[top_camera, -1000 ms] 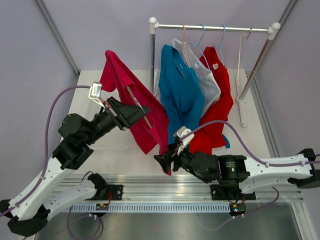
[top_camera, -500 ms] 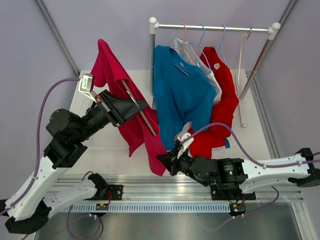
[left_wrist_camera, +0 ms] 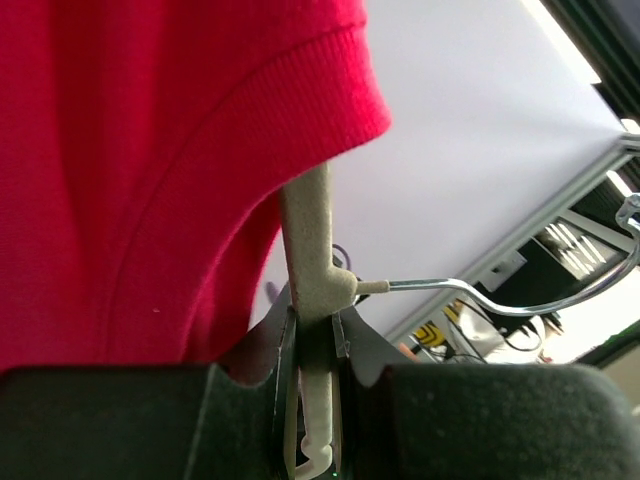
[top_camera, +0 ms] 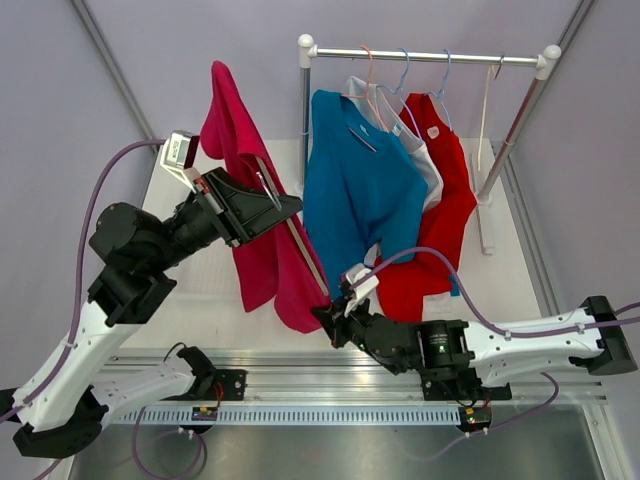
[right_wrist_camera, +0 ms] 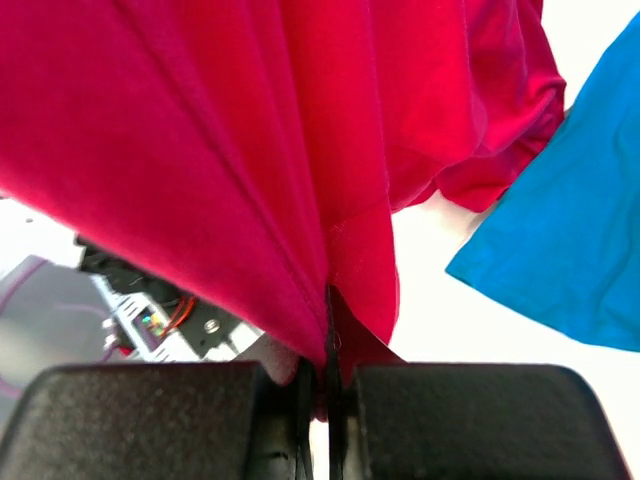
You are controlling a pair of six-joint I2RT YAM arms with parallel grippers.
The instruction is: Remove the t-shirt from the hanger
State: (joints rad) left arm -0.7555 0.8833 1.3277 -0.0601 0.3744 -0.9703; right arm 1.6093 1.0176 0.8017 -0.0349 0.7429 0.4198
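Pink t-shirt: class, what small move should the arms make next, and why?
Probably the right gripper should pull down and away from the hanger. It pinches the t-shirt at its hem, while the left gripper clamps the hanger's neck, with the shirt draped over it.

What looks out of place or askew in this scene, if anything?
The crimson t-shirt is not on the rail: the left gripper clamps its hanger at a tilt, and the right gripper pinches its lower edge, so it hangs slanted.
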